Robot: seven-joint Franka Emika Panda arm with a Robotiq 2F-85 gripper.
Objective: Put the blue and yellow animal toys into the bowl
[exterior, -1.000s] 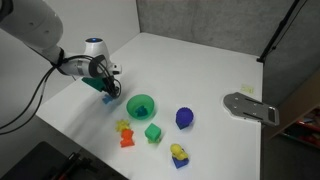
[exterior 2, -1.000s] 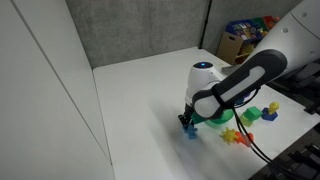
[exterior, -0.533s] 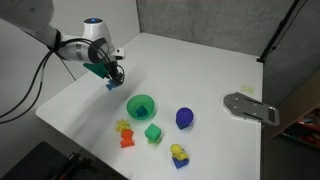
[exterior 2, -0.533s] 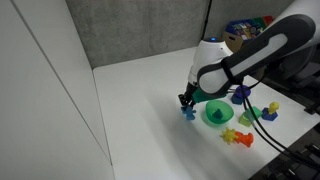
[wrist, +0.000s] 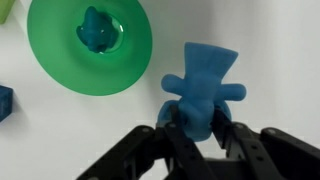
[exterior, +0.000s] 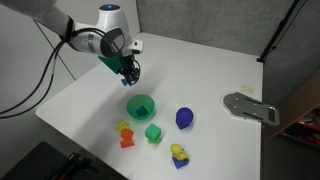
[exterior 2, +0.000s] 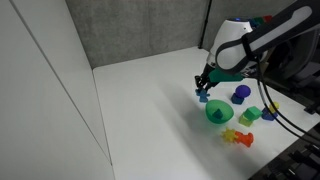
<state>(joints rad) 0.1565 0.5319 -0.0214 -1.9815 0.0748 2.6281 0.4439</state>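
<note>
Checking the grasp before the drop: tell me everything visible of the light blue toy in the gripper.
The light blue toy looks like matte plastic: a small flattish figure with a broad top and two stubby side limbs. The gripper pinches its lower end between its fingers; nothing else touches it. It is held off the white table, just beside the green bowl in the wrist view.

On the white surface (exterior: 205,62) a dark blue rounded lump (exterior: 184,118) sits near a green cube (exterior: 153,132). A small red figure (exterior: 127,140) lies just beside the cube, and a blue cube (exterior: 180,160) rests close to the front edge. A flat grey metal plate (exterior: 250,107) lies well apart from them, at the surface's far side. Grey panels (exterior: 200,20) stand behind. In an exterior view, a cardboard box (exterior 2: 238,42) holds colourful pieces.
</note>
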